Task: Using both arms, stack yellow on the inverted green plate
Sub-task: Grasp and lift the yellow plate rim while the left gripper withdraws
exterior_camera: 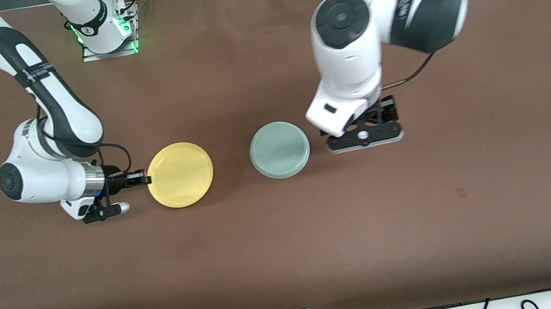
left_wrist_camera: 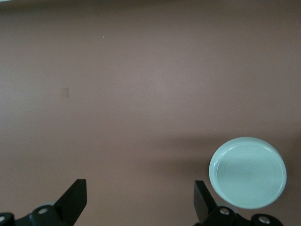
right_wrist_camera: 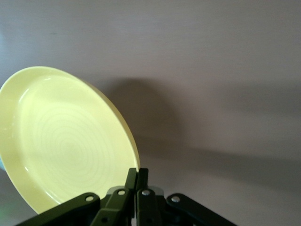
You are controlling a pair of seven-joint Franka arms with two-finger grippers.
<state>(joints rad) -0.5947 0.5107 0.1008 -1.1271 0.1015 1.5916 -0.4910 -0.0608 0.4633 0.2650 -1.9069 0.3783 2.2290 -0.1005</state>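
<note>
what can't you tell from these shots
- Whether the yellow plate is lifted off the table: the right gripper pinches its rim, but the front view looks from above and the right wrist view crops the plate's left edge.
- The green plate underside: it lies face up.

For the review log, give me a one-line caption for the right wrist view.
Right gripper shut on the yellow plate's rim, plate tilted over the brown table.
</note>
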